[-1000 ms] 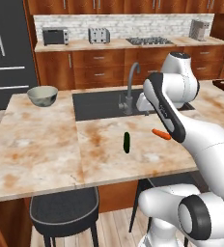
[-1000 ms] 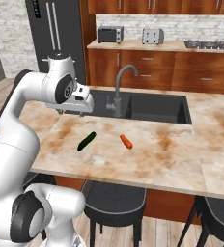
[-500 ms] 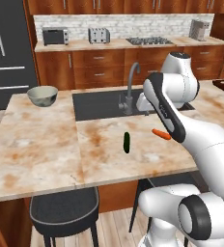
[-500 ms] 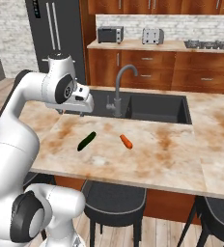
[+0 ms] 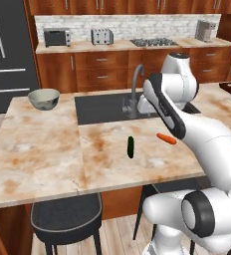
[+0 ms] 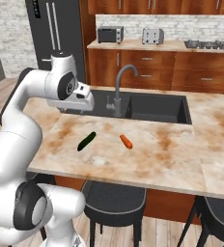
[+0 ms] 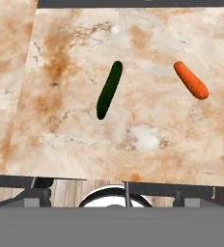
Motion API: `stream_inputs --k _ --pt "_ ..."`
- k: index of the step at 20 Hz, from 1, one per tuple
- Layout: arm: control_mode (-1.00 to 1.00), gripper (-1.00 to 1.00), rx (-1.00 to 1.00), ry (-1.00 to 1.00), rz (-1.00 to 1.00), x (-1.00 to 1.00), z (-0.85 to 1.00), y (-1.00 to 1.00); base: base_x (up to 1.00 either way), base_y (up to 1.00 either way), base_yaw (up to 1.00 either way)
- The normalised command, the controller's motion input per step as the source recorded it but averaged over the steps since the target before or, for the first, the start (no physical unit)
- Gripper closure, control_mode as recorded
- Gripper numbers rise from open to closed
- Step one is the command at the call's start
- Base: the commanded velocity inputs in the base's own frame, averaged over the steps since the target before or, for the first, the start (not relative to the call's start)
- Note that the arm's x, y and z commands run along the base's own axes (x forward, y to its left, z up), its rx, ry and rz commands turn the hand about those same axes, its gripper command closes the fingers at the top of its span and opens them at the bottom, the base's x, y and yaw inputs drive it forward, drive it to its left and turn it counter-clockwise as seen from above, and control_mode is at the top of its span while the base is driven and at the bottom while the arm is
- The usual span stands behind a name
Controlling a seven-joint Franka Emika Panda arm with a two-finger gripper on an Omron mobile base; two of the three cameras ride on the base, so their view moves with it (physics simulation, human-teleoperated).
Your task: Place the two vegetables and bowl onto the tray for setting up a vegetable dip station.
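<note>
A slim dark green vegetable (image 5: 131,147) (image 6: 86,141) (image 7: 109,89) and an orange carrot (image 5: 167,138) (image 6: 126,141) (image 7: 191,80) lie apart on the marble island, near its front edge. The pale grey-green bowl (image 5: 44,98) stands upright at the island's far left corner. My gripper (image 5: 146,105) (image 6: 88,104) hangs open and empty above the counter beside the faucet, looking down on both vegetables. The tray is partly in view at the island's far right.
A dark sink (image 5: 102,107) with a curved faucet (image 5: 133,92) (image 6: 118,89) sits just behind the vegetables. Black stools (image 5: 65,219) (image 6: 114,200) stand under the island's front edge. A microwave (image 5: 57,37) and toaster (image 5: 102,36) are on the back counter.
</note>
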Motion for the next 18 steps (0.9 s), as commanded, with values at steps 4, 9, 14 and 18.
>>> stream_inputs --k 4,9,14,18 --pt "-1.00 -1.00 0.00 0.09 0.00 0.37 -0.06 0.10 0.00 0.00 0.00" --pt "-1.00 -1.00 0.00 0.13 -0.01 0.29 -0.27 0.19 0.00 0.00 0.00" --pt "-1.00 -1.00 0.00 0.17 -0.09 0.22 -0.39 0.10 0.00 0.00 0.00" --pt "-1.00 -1.00 0.00 0.17 -0.07 0.27 -0.40 0.01 0.00 0.00 0.00"
